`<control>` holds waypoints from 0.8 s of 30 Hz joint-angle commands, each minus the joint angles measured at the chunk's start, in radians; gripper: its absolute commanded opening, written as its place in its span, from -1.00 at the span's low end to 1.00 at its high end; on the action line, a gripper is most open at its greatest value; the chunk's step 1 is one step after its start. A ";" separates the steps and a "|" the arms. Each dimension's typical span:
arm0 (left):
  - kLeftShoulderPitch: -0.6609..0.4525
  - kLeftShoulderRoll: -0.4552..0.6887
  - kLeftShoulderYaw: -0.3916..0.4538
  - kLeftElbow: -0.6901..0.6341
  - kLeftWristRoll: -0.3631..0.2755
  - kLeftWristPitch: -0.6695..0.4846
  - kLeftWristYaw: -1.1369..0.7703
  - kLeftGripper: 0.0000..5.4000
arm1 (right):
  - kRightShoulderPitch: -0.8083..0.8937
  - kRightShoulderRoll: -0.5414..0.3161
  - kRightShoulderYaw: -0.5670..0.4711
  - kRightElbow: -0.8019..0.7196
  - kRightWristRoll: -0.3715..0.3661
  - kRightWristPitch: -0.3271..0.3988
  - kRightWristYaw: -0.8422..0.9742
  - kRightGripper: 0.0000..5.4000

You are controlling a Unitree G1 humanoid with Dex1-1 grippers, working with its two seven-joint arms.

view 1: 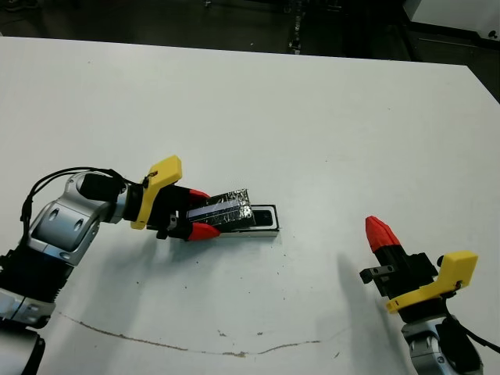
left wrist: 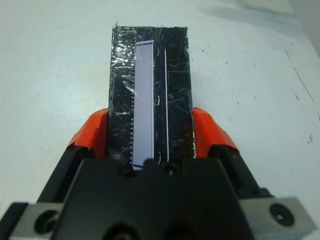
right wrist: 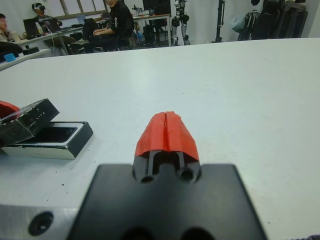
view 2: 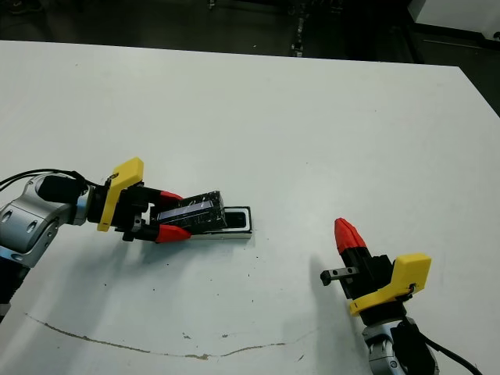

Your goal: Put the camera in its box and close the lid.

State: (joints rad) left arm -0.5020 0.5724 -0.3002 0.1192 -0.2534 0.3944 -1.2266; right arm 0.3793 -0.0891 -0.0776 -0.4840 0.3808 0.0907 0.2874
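box (view 1: 266, 219) — half under lid (view 1: 226, 209)

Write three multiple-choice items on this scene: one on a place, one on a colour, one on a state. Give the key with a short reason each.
1. Where is the lid?
A. flat on the table by the right gripper
B. held tilted over the left end of the box
C. fully seated on the box

2. What colour are the fingertips of both grippers?
A. red
B. blue
C. green

3. How do the right gripper's jaws stand?
A. wide open
B. clamped on the camera
C. shut on nothing

Key:
1 B, the left gripper holds it slanted over the box, whose right end shows uncovered.
2 A, the tips show red in every view.
3 C, the right gripper has its tips pressed together with nothing between them.
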 commanded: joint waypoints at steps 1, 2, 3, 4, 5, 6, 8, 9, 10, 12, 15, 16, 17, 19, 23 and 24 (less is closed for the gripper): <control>0.025 -0.050 -0.058 0.029 0.016 -0.012 -0.019 0.17 | 0.013 -0.008 -0.002 -0.006 -0.003 0.007 -0.008 -1.00; 0.024 -0.059 -0.060 0.039 0.015 -0.018 -0.024 0.17 | 0.013 -0.011 -0.001 -0.004 -0.005 0.000 -0.003 -1.00; 0.023 -0.067 -0.064 0.045 0.017 -0.025 -0.026 0.17 | 0.013 -0.012 -0.001 -0.001 -0.005 -0.005 0.001 -1.00; 0.022 -0.072 -0.070 0.047 0.023 -0.034 -0.025 0.17 | 0.013 -0.011 -0.002 -0.001 -0.006 -0.005 0.000 -1.00; 0.020 -0.077 -0.076 0.049 0.030 -0.044 -0.024 0.17 | 0.013 -0.010 -0.003 -0.003 0.000 0.004 -0.004 -1.00; 0.020 -0.079 -0.081 0.051 0.037 -0.058 -0.023 0.17 | 0.013 -0.010 -0.004 -0.003 0.004 0.007 -0.003 -1.00; 0.018 -0.086 -0.089 0.057 0.044 -0.073 -0.028 0.17 | 0.012 -0.009 -0.004 0.000 -0.001 -0.001 -0.002 -1.00; 0.016 -0.089 -0.092 0.060 0.045 -0.074 -0.030 0.17 | 0.012 -0.009 -0.004 -0.002 0.002 0.004 -0.004 -1.00; 0.015 -0.093 -0.095 0.063 0.047 -0.076 -0.031 0.17 | 0.012 -0.009 -0.003 -0.007 0.001 0.011 -0.009 -1.00; 0.014 -0.098 -0.100 0.066 0.049 -0.082 -0.032 0.17 | 0.013 -0.008 -0.002 -0.007 0.002 0.010 -0.009 -1.00; 0.011 -0.107 -0.106 0.072 0.054 -0.097 -0.034 0.17 | 0.013 -0.008 -0.002 -0.007 -0.003 0.005 -0.010 -1.00; 0.008 -0.112 -0.107 0.079 0.052 -0.094 -0.037 0.17 | 0.013 -0.008 -0.003 -0.008 -0.006 0.004 -0.012 -1.00; 0.005 -0.117 -0.107 0.087 0.049 -0.089 -0.042 0.17 | 0.013 -0.010 -0.003 -0.009 -0.008 0.005 -0.014 -1.00; -0.003 -0.127 -0.111 0.106 0.051 -0.089 -0.047 0.17 | 0.012 -0.013 -0.005 -0.012 0.001 0.016 -0.014 -1.00; -0.025 -0.150 -0.125 0.150 0.061 -0.105 -0.057 0.17 | 0.008 -0.017 -0.007 -0.008 0.003 0.012 -0.010 -1.00; -0.031 -0.157 -0.127 0.160 0.062 -0.100 -0.058 0.17 | 0.009 -0.021 -0.008 -0.009 -0.002 0.012 -0.011 -1.00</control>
State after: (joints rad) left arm -0.5622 0.4723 -0.3587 0.2560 -0.2013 0.2799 -1.2482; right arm 0.3818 -0.0908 -0.0772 -0.4907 0.3828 0.0910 0.2792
